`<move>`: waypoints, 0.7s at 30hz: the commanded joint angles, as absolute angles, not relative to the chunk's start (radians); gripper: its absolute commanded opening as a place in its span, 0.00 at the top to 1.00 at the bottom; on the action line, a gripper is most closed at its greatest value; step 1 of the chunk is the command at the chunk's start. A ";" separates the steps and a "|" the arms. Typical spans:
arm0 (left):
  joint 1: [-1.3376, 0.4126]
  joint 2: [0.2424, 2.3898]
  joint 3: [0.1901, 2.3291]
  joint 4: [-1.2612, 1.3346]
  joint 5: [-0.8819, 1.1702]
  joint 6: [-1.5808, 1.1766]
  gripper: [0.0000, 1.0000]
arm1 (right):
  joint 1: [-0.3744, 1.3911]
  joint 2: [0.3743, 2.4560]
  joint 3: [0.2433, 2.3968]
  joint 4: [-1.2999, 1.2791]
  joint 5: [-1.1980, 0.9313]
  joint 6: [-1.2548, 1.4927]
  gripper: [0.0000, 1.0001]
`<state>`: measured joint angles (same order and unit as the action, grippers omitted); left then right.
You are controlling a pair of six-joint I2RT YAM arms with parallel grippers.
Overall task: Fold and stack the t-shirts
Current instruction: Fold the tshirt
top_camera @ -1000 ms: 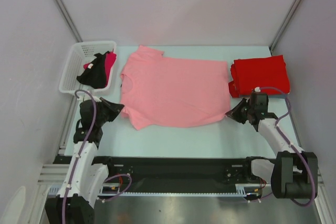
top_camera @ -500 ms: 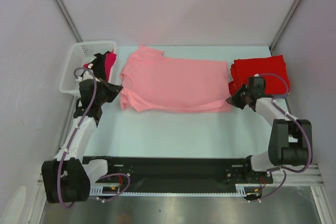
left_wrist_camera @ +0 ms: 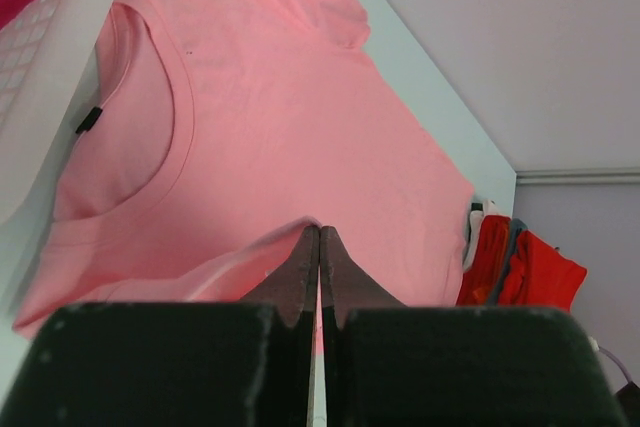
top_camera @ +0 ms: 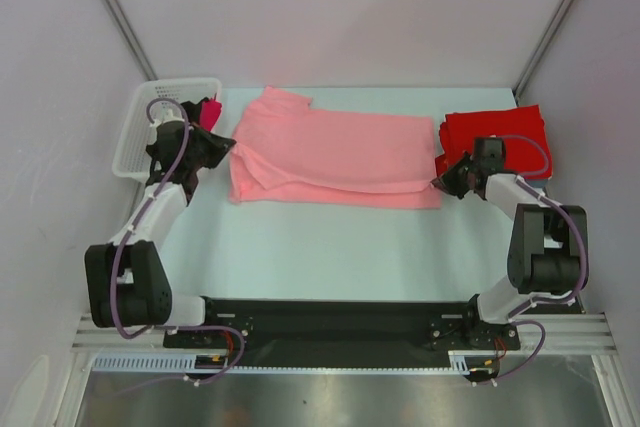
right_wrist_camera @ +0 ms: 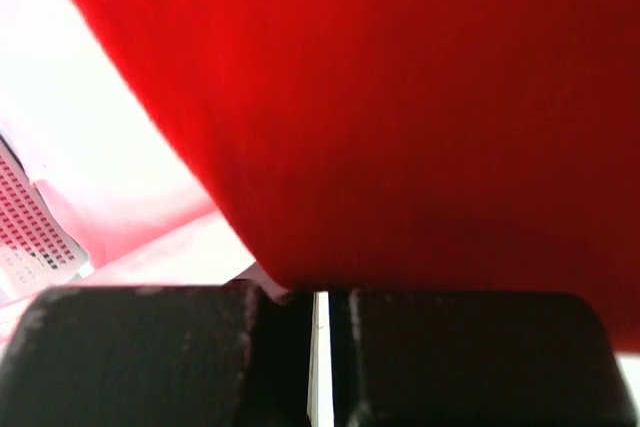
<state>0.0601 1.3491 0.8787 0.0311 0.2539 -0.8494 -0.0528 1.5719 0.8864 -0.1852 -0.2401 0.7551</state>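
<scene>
A light salmon pink t-shirt [top_camera: 330, 152] lies across the middle of the table, its near half doubled over toward the back. My left gripper [top_camera: 232, 150] is shut on its hem at the left end; the left wrist view shows a fold of the pink t-shirt [left_wrist_camera: 300, 127] pinched at the tips of the left gripper [left_wrist_camera: 319, 232]. My right gripper [top_camera: 441, 181] is shut at the shirt's right end, pressed against a folded stack of red t-shirts [top_camera: 497, 137]. In the right wrist view that red stack [right_wrist_camera: 400, 97] hides the tips of the right gripper [right_wrist_camera: 318, 292].
A white lattice basket [top_camera: 140, 117] stands at the back left with a magenta garment [top_camera: 208, 112] in it, just behind my left arm. The enclosure's grey walls rise close on both sides. The red stack [left_wrist_camera: 525, 272] sits at the table's right edge.
Both grippers have moved toward the back of the table, carrying the pink shirt's near hem up and over the rest of the shirt. The visible pink area has become a narrower band.
</scene>
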 commanded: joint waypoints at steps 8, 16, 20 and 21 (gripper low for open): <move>0.045 1.491 1.023 0.092 0.248 -0.856 1.00 | -0.058 1.624 0.977 -0.143 -0.215 0.784 1.00; 0.040 1.584 1.092 0.091 0.244 -0.851 1.00 | -0.043 1.670 1.009 -0.132 -0.206 0.784 0.90; 0.037 1.614 1.117 0.091 0.267 -0.854 1.00 | -0.031 1.658 1.008 -0.127 -0.192 0.788 0.96; 0.035 1.612 1.114 0.091 0.268 -0.854 1.00 | -0.029 1.654 0.997 -0.130 -0.184 0.792 1.00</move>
